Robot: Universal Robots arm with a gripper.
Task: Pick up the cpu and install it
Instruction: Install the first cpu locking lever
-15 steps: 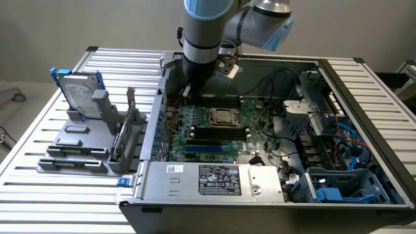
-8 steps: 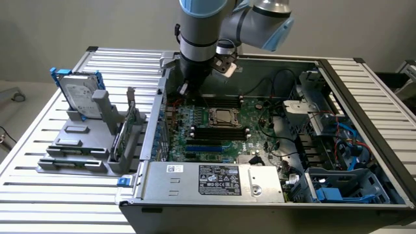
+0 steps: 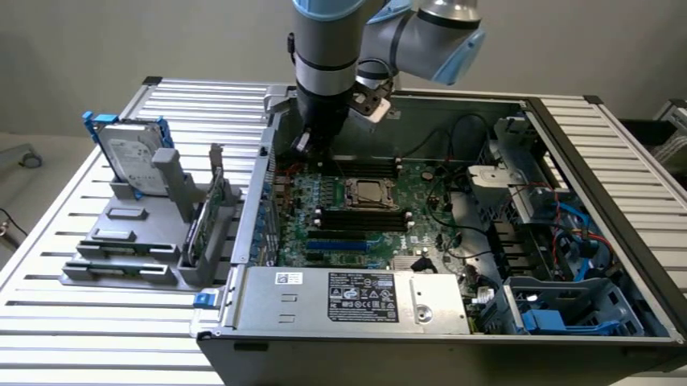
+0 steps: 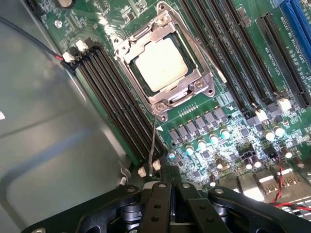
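Plainly the cpu (image 4: 160, 63) lies flat inside the socket frame (image 4: 189, 90), near the middle of the motherboard (image 4: 233, 121), its pale lid facing up. The gripper (image 4: 167, 187) is clenched on nothing, low over the board's edge by the case wall (image 4: 48, 121), just off the end of the memory slots (image 4: 112, 97). So the chip sits ahead of the fingertips and apart from them, and a thin metal rod (image 4: 154, 141) runs from the frame's near corner toward them
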